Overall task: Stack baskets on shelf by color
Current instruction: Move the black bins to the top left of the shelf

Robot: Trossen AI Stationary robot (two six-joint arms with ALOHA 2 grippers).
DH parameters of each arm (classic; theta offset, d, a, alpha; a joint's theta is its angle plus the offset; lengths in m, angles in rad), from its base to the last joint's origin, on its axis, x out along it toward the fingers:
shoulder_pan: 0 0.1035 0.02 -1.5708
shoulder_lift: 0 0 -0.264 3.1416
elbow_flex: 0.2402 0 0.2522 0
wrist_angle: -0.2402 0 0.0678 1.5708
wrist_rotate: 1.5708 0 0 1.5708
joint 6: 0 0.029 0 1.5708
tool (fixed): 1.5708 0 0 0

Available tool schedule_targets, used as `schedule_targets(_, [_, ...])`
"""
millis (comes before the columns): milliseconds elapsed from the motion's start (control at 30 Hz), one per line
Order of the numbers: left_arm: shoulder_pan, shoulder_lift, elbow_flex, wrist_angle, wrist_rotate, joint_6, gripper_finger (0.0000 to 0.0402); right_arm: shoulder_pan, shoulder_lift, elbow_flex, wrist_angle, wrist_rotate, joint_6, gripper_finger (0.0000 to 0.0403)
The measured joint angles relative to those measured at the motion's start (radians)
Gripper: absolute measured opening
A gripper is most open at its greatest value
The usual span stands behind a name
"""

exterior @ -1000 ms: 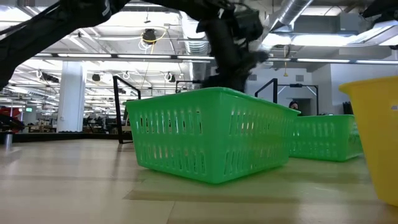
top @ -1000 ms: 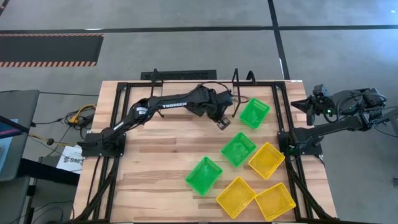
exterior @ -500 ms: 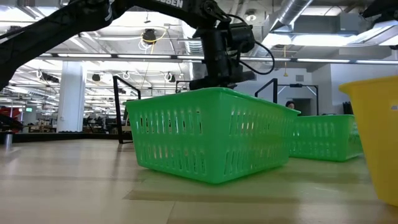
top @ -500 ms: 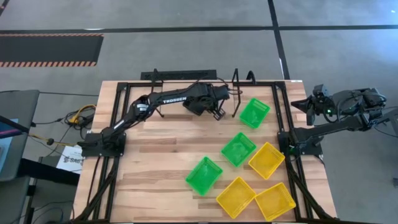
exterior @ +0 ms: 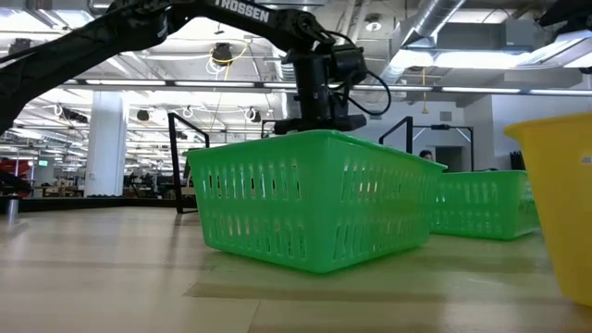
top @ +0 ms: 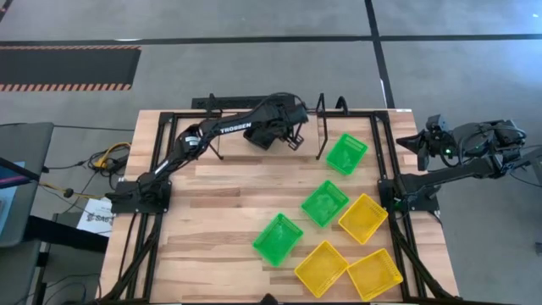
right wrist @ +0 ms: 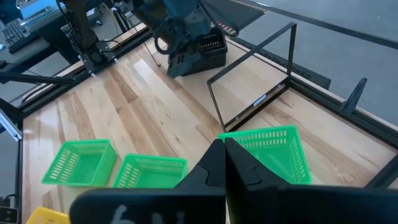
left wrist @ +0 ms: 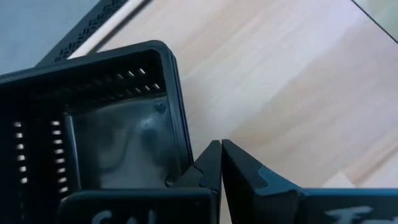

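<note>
My left gripper [left wrist: 221, 143] is shut with nothing between its fingers. It stands at the far middle of the table [top: 295, 141], right beside a corner of a black basket [left wrist: 112, 124]. That basket sits by the shelf [right wrist: 249, 99] with its black wire upright [right wrist: 290, 50]. Three green baskets [top: 347, 152] [top: 324, 202] [top: 277, 238] and three yellow baskets [top: 362, 218] [top: 321, 268] [top: 373, 274] rest flat on the tabletop. My right gripper [right wrist: 224, 146] is shut and hangs off the table's right edge [top: 428, 140]. My left gripper's shut fingers [left wrist: 205, 168] slant down beside the outer wall of the black basket's corner [left wrist: 177, 124]. Whether they touch that wall I cannot tell. The basket stands upright on its base.
The shelf's wire uprights [top: 322, 127] [top: 212, 127] rise at the far edge. The nearest green basket [exterior: 310, 199] fills the low view, with a yellow basket [exterior: 555, 203] at its right. Bare wood [top: 212, 220] lies on the table's left half.
My left gripper has gone from beside the far green basket toward the table's far edge and a little to the left, turning as it went. It has stayed shut. The baskets on the table and my right arm have kept still.
</note>
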Motion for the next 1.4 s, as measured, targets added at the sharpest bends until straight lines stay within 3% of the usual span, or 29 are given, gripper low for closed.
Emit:
schedule_targets(400, [0.062, 0.000, 0.000, 0.013, -0.031, -0.067, 0.0000, 0.000, 0.000, 0.000, 0.000, 0.000, 0.000, 0.0008])
schedule_targets(800, [0.001, -0.041, 0.053, 0.085, 0.000, 0.008, 0.0000, 0.000, 0.000, 0.000, 0.000, -0.001, 0.013, 0.0008])
schedule_targets(1100, [0.026, -0.103, 0.057, -0.067, -0.127, -0.011, 0.0000, 0.000, 0.000, 0.000, 0.000, -0.001, 0.016, 0.0008])
schedule_targets(1400, [0.068, -0.104, 0.056, -0.149, -0.106, -0.007, 0.0000, 0.000, 0.000, 0.000, 0.000, 0.000, 0.016, 0.0008])
